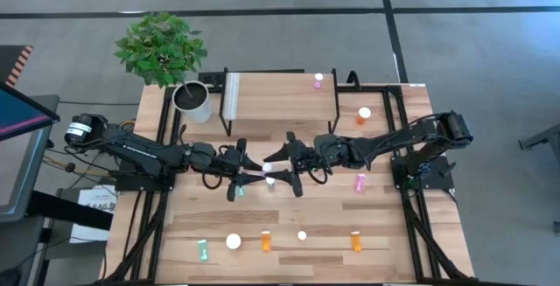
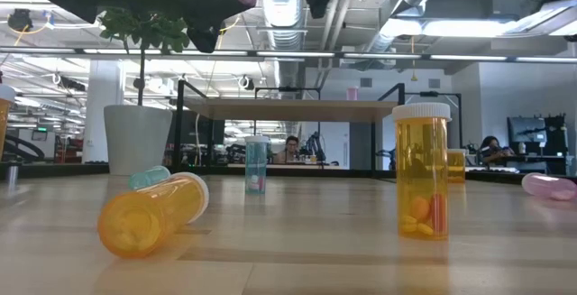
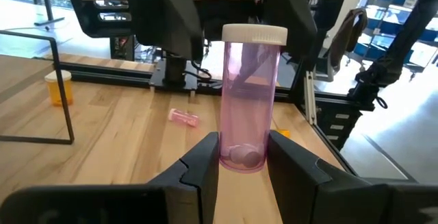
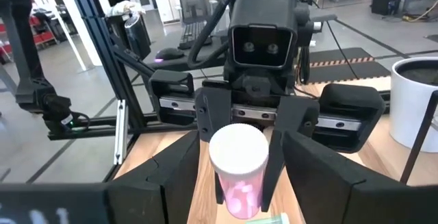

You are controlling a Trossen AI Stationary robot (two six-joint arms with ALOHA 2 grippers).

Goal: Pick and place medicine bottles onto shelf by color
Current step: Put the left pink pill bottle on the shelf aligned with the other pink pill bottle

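Note:
A pink medicine bottle with a white cap hangs above the middle of the table, in front of the shelf. My left gripper is shut on its bottom end. My right gripper faces it from the table's right and is open. Its fingers stand on either side of the cap end with small gaps showing. Another pink bottle stands on the shelf's far right corner. Teal, orange and pink bottles lie or stand on the tabletop. My left gripper pinches the pink bottle's bottom end between its two fingers. It comes level from the table's left. The bottle is lifted clear of the table and rises from the fingers, its cap end leaning toward my right gripper.
A white plant pot stands left of the shelf. An orange bottle stands right of it, and a pink one lies beneath my right arm. A teal bottle stands under my left gripper. Several bottles line the near edge, among them an orange one.

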